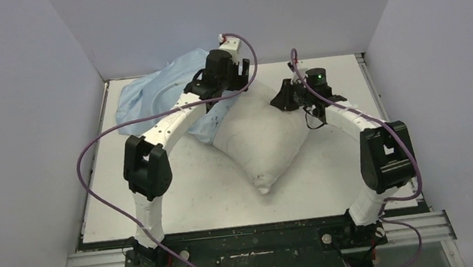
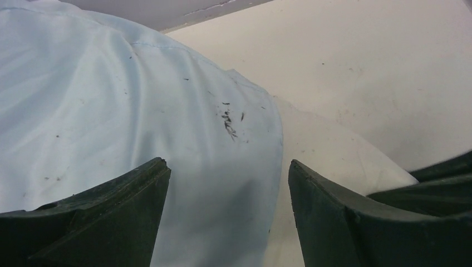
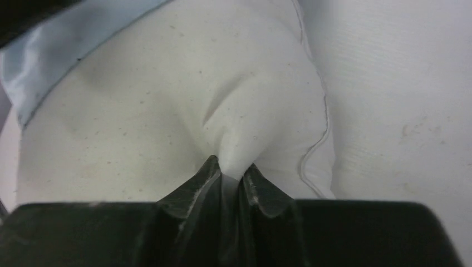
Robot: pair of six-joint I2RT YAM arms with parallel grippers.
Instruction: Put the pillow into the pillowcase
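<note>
The pillowcase [image 1: 145, 97] lies crumpled at the far left of the bench [image 1: 181, 200]. It looks thin, limp and probably slippery, so its hem is the best place to grip. The left end effector [image 2: 228, 169] hovers wide open over that hem, holding nothing. The pillow [image 1: 258, 141] sits mid-bench, plump and squashy, and the blue cloth overlaps its left edge. The right end effector [image 3: 229, 167] is clamped on a pinch of its fabric.

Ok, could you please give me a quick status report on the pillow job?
Right fingers shut on pillow fabric. Left fingers open over pillowcase edge. Pillow almost all outside it. No obstruction seen.
</note>
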